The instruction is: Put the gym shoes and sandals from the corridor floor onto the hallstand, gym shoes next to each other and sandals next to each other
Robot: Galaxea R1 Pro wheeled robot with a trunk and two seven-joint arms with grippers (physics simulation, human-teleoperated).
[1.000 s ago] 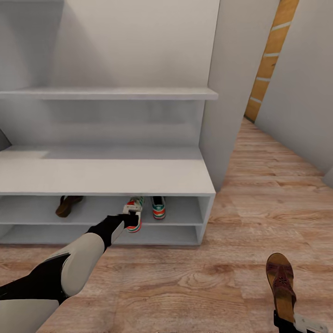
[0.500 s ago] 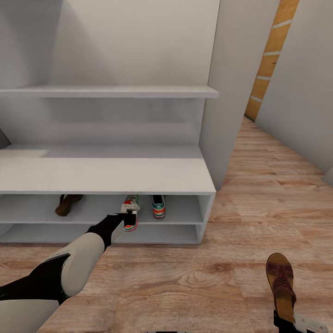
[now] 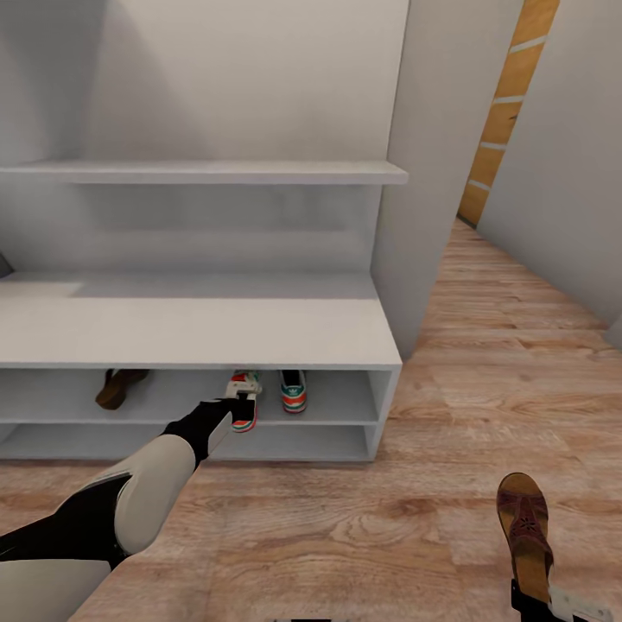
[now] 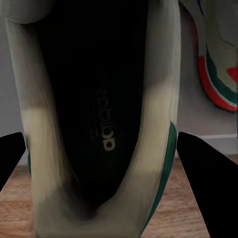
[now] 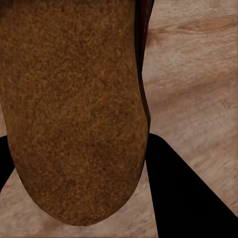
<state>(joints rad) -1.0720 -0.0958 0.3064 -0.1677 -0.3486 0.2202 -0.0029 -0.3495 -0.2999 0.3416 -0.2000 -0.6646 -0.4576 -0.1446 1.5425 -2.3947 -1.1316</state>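
- Left pincer (image 3: 243, 408): sits at the front edge of the hallstand's (image 3: 199, 333) upper open shelf level, at the heel end of a gym shoe (image 3: 244, 406). In the left wrist view the dark fingers (image 4: 206, 171) flank the shoe's heel (image 4: 99, 124) right against it on either side. Judged clenched on it.
- Gym shoe at the left pincer: long axis runs front to back into the shelf, toe inward, heel toward the robot and overhanging the shelf lip slightly. The pincer lies over the heel, in line with that axis.
- Second gym shoe (image 3: 294, 390): on the same shelf level, just beside the first toward the open right-hand end, parallel to it, set deeper.
- First sandal (image 3: 117, 386): same shelf level, well apart from the gym shoes, toward the slanted end.
- Second sandal (image 3: 525, 531): in the right pincer (image 3: 540, 602), held above the corridor floor (image 3: 363, 527), long axis pointing away from the robot. The right wrist view has its sole (image 5: 69, 109) lying between the dark fingers; judged clenched on it.
- Governing relation: the gym shoe needs only a straight push along its own axis to match its partner. The held sandal must then travel across to the shelved sandal; the right arm carries it, though the left is nearer that spot.
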